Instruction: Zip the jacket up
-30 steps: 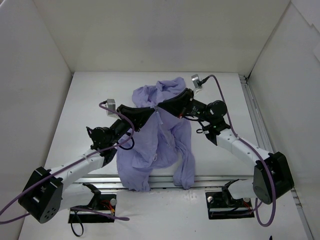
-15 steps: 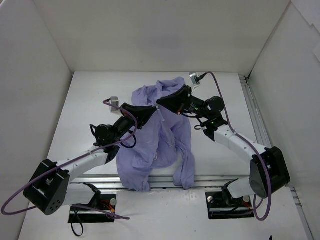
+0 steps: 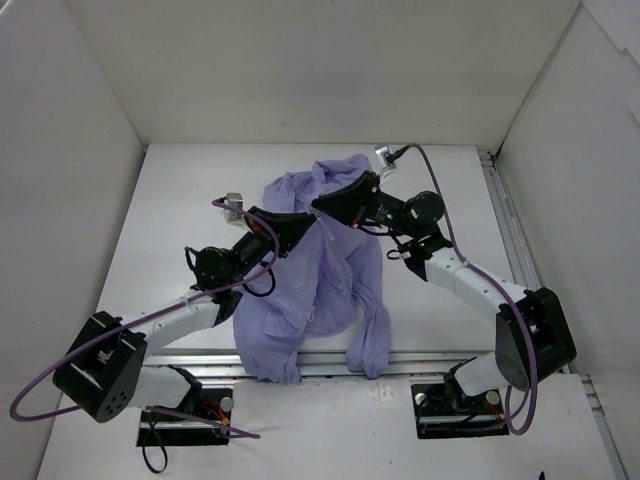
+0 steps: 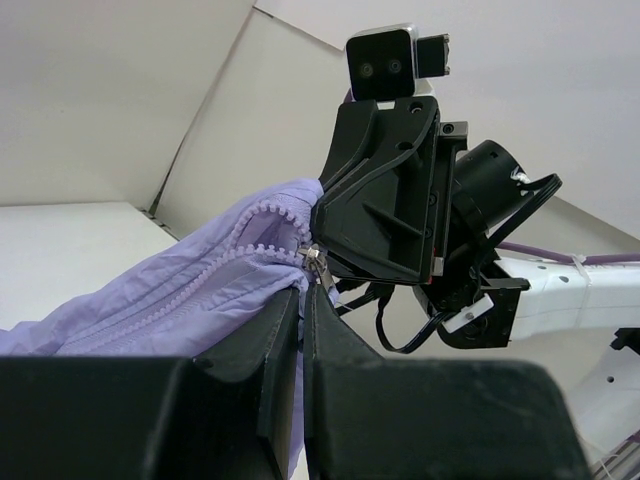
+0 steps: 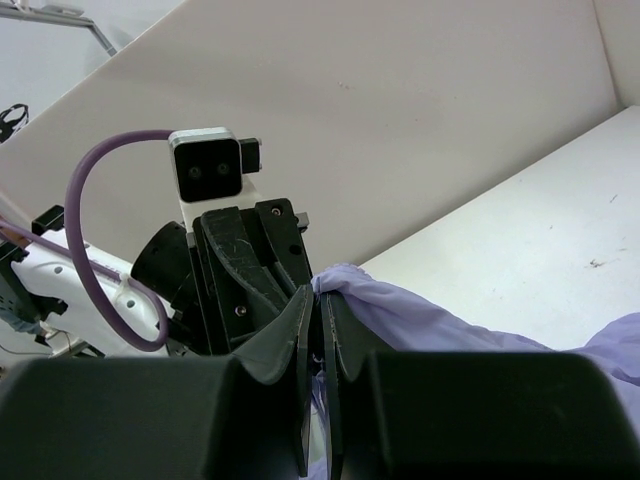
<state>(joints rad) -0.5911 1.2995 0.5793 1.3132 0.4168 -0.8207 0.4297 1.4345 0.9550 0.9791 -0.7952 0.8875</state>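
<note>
The lavender jacket (image 3: 335, 270) lies crumpled in the middle of the table, its lower part reaching onto the metal rail in front. Both grippers meet tip to tip above its upper middle. My left gripper (image 3: 304, 222) is shut on the fabric edge beside the zipper. In the left wrist view its gripper (image 4: 303, 298) pinches cloth just under the metal zipper slider (image 4: 315, 262), with the zipper teeth (image 4: 215, 275) running off to the left. My right gripper (image 3: 326, 206) is shut on a fold of the jacket (image 5: 420, 315), pinched at the jaws (image 5: 320, 305).
White walls (image 3: 330, 60) close in the table on three sides. A metal rail (image 3: 505, 230) runs along the right side. The arm bases (image 3: 460, 395) and purple cables (image 3: 440, 190) lie near the front edge.
Both wrists have crept a little toward the back, the left arm reaching further right and the right wrist edging left. The grips on the jacket have held.
</note>
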